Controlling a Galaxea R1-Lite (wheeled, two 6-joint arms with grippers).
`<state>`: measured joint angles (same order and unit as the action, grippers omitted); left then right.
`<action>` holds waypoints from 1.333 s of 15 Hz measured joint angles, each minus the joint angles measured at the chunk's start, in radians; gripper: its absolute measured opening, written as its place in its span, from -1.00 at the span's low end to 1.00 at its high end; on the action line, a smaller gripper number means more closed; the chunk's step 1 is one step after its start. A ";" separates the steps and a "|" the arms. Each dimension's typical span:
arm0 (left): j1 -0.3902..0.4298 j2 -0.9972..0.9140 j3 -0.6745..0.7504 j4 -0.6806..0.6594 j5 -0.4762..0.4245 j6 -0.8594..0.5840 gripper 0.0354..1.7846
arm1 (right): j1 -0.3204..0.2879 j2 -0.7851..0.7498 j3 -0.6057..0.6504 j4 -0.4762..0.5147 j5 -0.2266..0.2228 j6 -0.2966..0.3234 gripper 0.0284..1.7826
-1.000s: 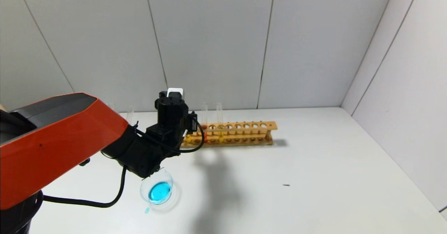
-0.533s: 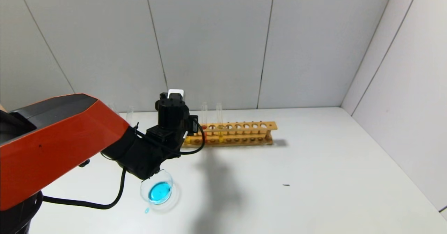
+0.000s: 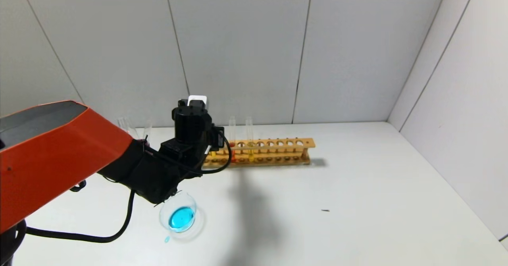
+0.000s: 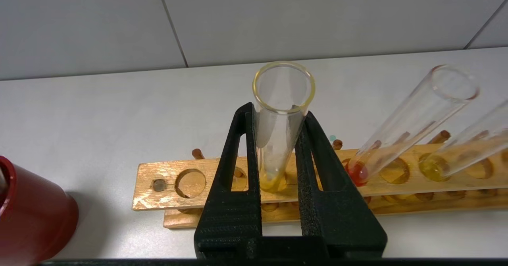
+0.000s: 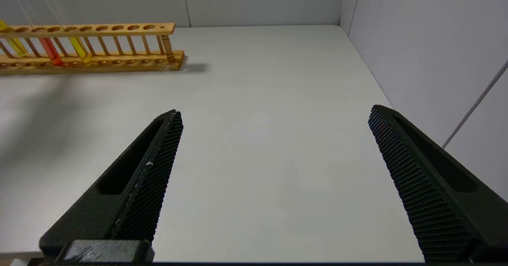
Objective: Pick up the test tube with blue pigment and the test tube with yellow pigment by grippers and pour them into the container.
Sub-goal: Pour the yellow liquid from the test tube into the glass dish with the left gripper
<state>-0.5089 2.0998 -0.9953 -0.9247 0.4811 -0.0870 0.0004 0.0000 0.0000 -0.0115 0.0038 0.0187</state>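
Note:
My left gripper [image 4: 278, 113] is shut on the test tube with yellow pigment [image 4: 279, 139] near its rim, at the left end of the wooden rack [image 4: 166, 196]. The tube's yellow bottom hangs below the rack's top bar. In the head view the left wrist [image 3: 192, 125] hides the fingers and most of this tube. The container [image 3: 178, 215] stands on the table in front of the arm and holds blue liquid. No tube with blue liquid shows. My right gripper [image 5: 274, 115] is open and empty over bare table, away from the rack.
A red-orange tube [image 4: 401, 139] and a second yellow tube [image 4: 468, 143] stand in the rack just right of the held one. A dark red cup [image 4: 31, 214] stands left of the rack. Two empty tubes [image 3: 147, 128] show behind the arm. A blue drop [image 3: 167, 239] lies by the container.
My left arm has risen and shifted slightly left. The yellow liquid of the held tube now sits a little higher in the rack.

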 joint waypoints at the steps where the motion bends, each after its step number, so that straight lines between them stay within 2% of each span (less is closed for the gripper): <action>1: -0.005 -0.016 -0.001 0.024 0.000 0.000 -0.69 | 0.000 0.000 0.000 0.000 0.000 0.000 0.92; 14: -0.027 -0.129 -0.129 0.204 0.001 0.000 -0.69 | 0.000 0.000 0.000 0.000 0.000 0.000 0.92; 18: -0.033 -0.175 -0.159 0.284 0.003 0.000 -0.69 | 0.000 0.000 0.000 0.000 0.000 0.000 0.92; 20: -0.035 -0.221 -0.153 0.371 0.005 0.000 -0.69 | 0.000 0.000 0.000 0.000 0.000 0.000 0.92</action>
<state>-0.5440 1.8785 -1.1487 -0.5540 0.4857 -0.0866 0.0004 0.0000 0.0000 -0.0115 0.0038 0.0187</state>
